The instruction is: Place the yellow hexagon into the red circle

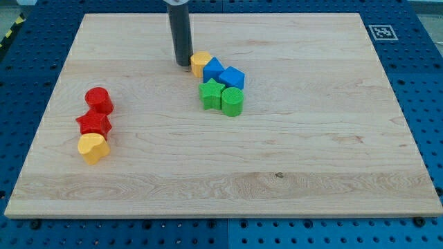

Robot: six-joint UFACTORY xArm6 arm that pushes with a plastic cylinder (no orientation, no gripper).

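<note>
While the wooden surface (291, 159) fills most of the view, a blue perforated bench (422, 83) borders it, and a black-and-white marker tag (382, 32) sits at the surface's top right corner. Dark rod (181, 31) comes down from the view's top, left of centre. My tip (183, 64) stands just left of the yellow hexagon (201, 63), touching it or very nearly; contact cannot be settled. No end effector jaws on this rig, so nothing is grasped; the rod only pushes.

Upper cluster, centre: yellow hexagon at its left end, with a blue block (214, 69) pressed to its right, shape unclear. Blue cube (232, 77) next, further right and slightly lower. Below them, green star (210, 94) and green cylinder (232, 102) sit side by side, touching.

Left cluster, well apart from the hexagon: red cylinder (99, 100), the task's red circle, at top; red star (94, 124) just below, touching it; yellow heart (93, 147) at bottom, against the star.
</note>
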